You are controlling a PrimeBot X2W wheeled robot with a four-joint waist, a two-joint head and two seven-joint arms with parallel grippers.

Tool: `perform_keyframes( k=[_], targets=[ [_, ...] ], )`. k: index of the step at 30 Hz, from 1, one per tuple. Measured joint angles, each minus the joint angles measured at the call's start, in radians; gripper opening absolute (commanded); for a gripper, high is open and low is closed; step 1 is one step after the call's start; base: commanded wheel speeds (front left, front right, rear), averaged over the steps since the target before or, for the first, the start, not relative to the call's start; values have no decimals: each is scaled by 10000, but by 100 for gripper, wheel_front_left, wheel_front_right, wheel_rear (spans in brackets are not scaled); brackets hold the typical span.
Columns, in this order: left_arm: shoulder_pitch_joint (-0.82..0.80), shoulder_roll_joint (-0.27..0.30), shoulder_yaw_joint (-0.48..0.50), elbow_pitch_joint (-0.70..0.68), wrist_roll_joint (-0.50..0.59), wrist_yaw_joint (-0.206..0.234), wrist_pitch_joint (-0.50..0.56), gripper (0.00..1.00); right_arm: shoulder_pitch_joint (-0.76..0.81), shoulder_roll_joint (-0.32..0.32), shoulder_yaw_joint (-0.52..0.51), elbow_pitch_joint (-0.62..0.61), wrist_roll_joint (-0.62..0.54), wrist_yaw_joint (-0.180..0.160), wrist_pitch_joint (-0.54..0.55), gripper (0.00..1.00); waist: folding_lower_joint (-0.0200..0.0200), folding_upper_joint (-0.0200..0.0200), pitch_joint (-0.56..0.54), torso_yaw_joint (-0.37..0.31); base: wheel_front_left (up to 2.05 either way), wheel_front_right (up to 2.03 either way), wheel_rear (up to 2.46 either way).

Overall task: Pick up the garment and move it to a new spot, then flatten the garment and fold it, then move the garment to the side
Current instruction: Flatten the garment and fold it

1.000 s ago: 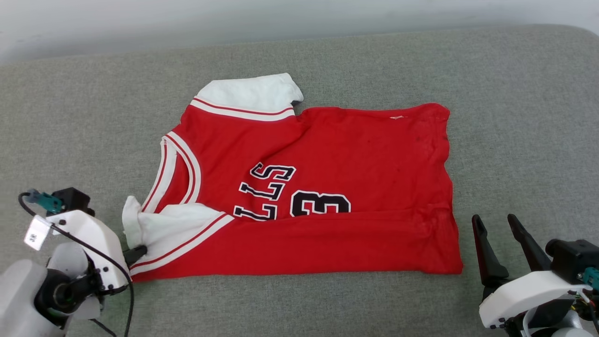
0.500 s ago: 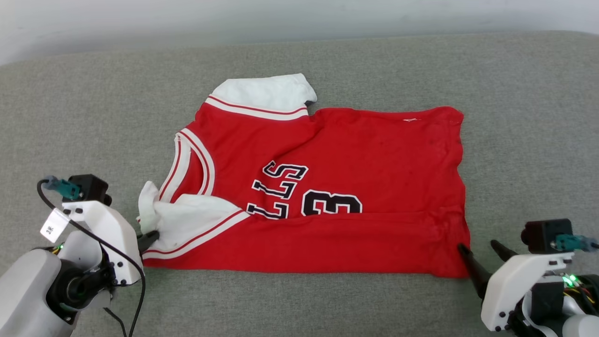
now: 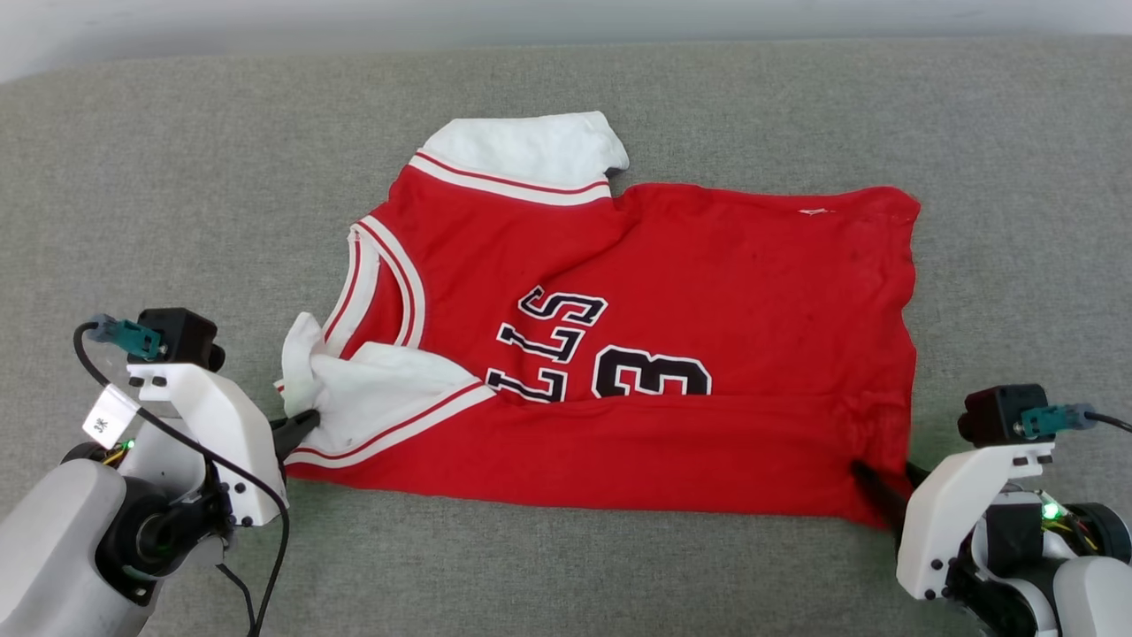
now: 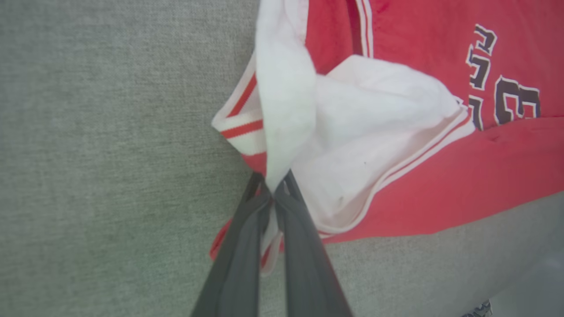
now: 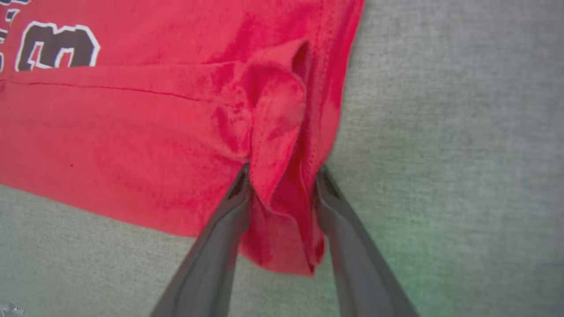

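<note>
I've got the grey upholstered surface (image 3: 159, 177) across the whole head cam. Red jersey (image 3: 707, 292) lies on it mid-frame, front up, neck to my L, hem to my R, near edge folded over so the lettering and no. are cut off. L gripper (image 4: 272, 182) is clamped tight on the near white sleeve (image 4: 374, 127) at the jersey's L end. R gripper (image 5: 282, 176) sits at the near hem corner (image 5: 277, 127), fingers apart w/ a bunched fold of red cloth between them, not pinched down.
</note>
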Motion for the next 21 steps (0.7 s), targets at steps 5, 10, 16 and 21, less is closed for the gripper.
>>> perform_keyframes(
  k=[5,10,16,21],
  targets=[
    [6,-61,15,-13,-31,-75,-104,0,-235,-54,50,146,140,2,2,0,0,1,16,37,0,0,0],
    [111,-79,81,-42,-25,-190,-460,0,-303,-209,19,-13,107,10,-104,0,1,1,-172,0,0,0,0],
    [500,-234,134,-109,73,-320,-1147,0,-244,-481,27,-380,111,8,6,0,1,0,-617,-55,0,0,0],
    [1175,-318,125,-247,88,-180,-1597,0,191,-675,73,-531,251,6,224,0,1,0,-1184,-64,0,0,0]
  ],
)
